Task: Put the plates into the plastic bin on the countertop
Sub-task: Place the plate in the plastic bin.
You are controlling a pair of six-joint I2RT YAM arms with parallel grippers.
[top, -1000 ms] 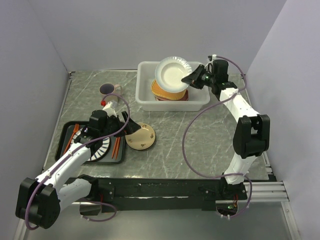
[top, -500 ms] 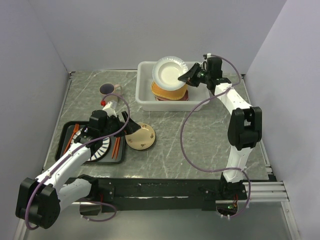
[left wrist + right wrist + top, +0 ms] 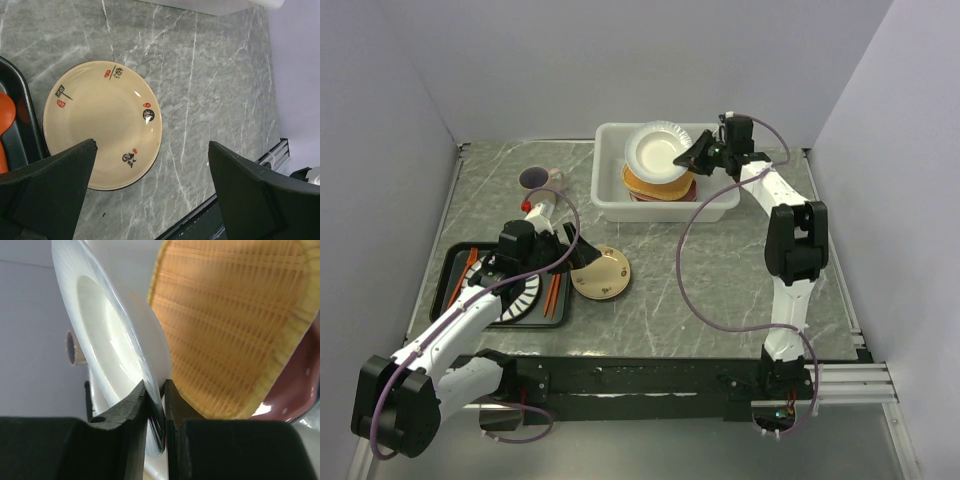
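My right gripper (image 3: 692,157) is shut on the rim of a plain white plate (image 3: 656,153), tilted over the white plastic bin (image 3: 610,200). The right wrist view shows its rim (image 3: 107,345) pinched between the pads. Below it in the bin lies the orange squarish plate (image 3: 642,183) on a dark reddish one (image 3: 295,385). A small tan plate (image 3: 601,272) with dark and red marks lies on the countertop (image 3: 720,280). My left gripper (image 3: 563,250) is open just above and left of it, the plate (image 3: 102,122) near its left finger. A white plate with dark radial stripes (image 3: 523,297) lies in the black tray.
A black tray (image 3: 455,290) at front left holds the striped plate and orange utensils (image 3: 552,294). A mug (image 3: 536,179) stands at the back left of the countertop. A small red-and-white item (image 3: 534,207) lies beside the left arm. Grey walls close in both sides.
My right gripper has carried the white plate left and lower over the bin's stack, and the plate now lies flatter. The left arm has not moved.
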